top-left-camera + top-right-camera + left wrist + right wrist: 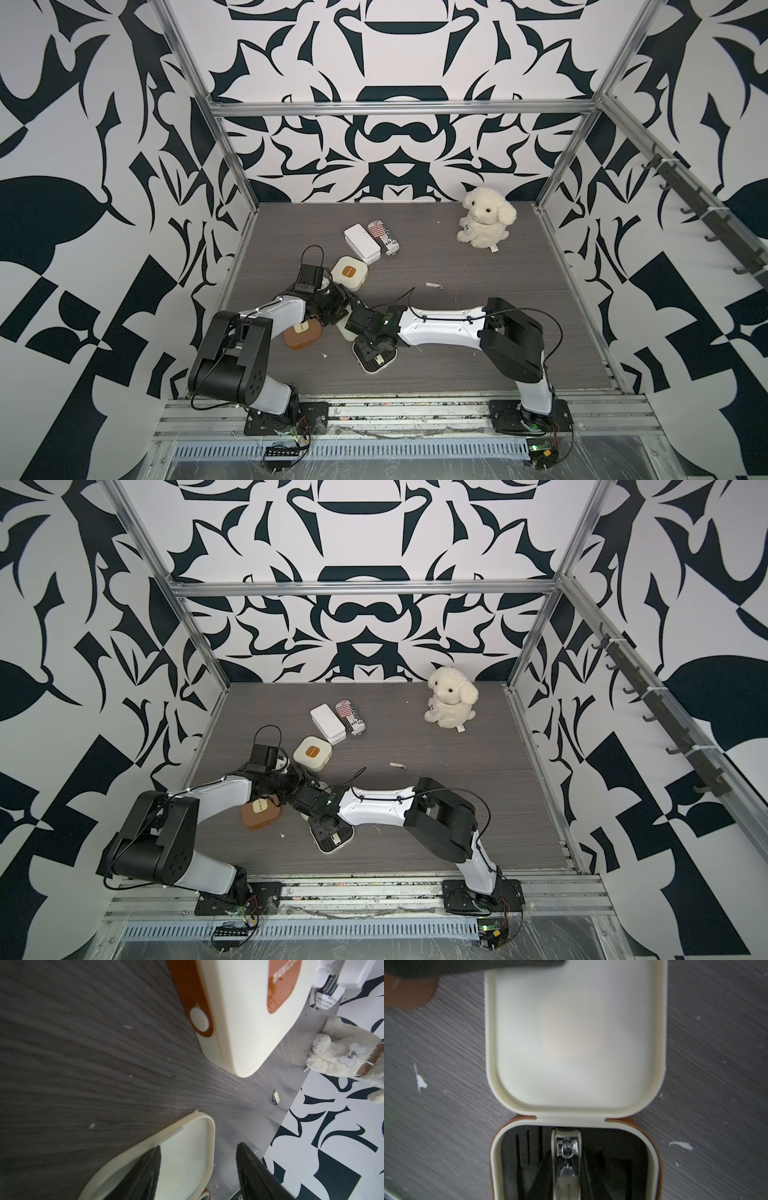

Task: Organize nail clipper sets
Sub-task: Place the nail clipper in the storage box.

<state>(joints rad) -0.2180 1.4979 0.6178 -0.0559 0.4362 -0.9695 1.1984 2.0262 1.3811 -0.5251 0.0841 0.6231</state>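
An open cream case lies at the front middle, its black slotted base [372, 360] toward the front and its lid [575, 1039] flat on the table. My right gripper [375, 344] points down into the base, shut on a metal nail clipper [566, 1159] that sits in the middle slot. My left gripper [199, 1146] is open and straddles the lid's rim [211, 1147], one finger over the lid's inside, the other over the table. A closed tan-brown case [302, 334] lies under the left arm. A closed cream case [349, 272] lies farther back. A loose clipper [434, 285] lies to the right.
A plain white box [361, 243] and a striped can [384, 237] lie side by side behind the cases. A plush dog [486, 218] sits at the back right. Both forearms meet over the front middle. Metal rails edge the dark wood table [478, 332].
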